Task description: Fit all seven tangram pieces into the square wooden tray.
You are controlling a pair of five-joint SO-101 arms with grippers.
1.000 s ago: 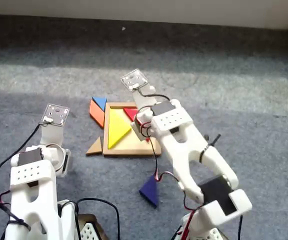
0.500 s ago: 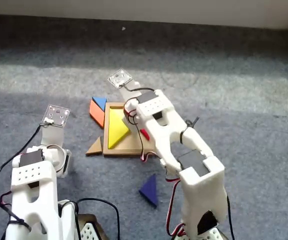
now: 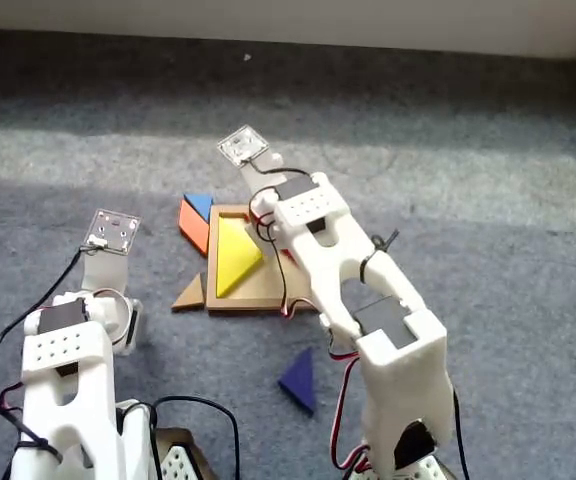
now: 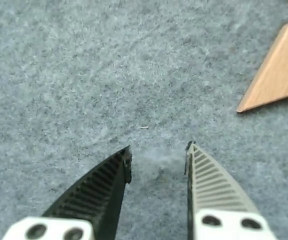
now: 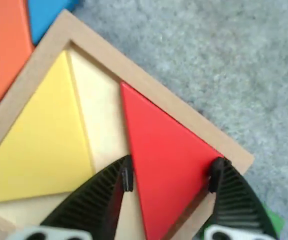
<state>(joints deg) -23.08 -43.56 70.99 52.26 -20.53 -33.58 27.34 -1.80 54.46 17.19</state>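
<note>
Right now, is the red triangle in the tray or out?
In: the red triangle lies inside the tray, beside the yellow triangle, with the right claw gripping it.

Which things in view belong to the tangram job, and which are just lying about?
Job:
wooden tray
yellow triangle, in the tray
red triangle, in the tray, held by the right gripper
orange piece, blue piece and tan triangle, beside the tray
dark blue triangle, lying apart

Lying about:
grey carpet
small speck
</note>
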